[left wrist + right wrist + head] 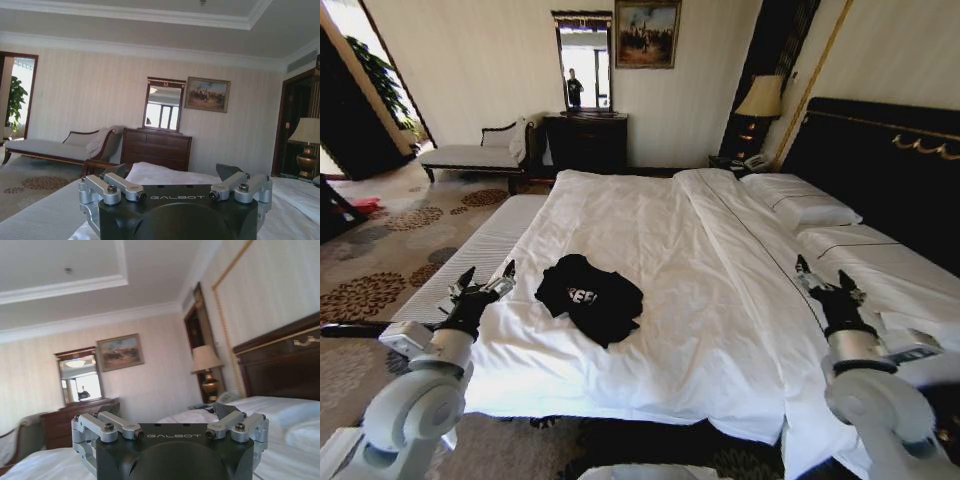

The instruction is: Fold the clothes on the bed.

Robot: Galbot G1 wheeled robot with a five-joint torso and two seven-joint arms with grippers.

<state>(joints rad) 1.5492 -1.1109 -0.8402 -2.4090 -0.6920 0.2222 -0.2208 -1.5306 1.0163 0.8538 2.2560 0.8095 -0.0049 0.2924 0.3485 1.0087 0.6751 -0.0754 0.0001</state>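
Black T-shirt lies crumpled on the bed, near its left foot end. Left gripper and right gripper raised at either side, fingers apart, holding nothing.

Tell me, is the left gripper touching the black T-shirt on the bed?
Apart. In the head view, a strip of white duvet separates the left gripper, jaws open, from the T-shirt.

A: How many shirts? 
B: One black shirt, on one bed.
A: Pillows? 
B: Two.
A: Grippers? 
B: Two, left gripper and right gripper.
A: Lamps? 
B: One lamp.
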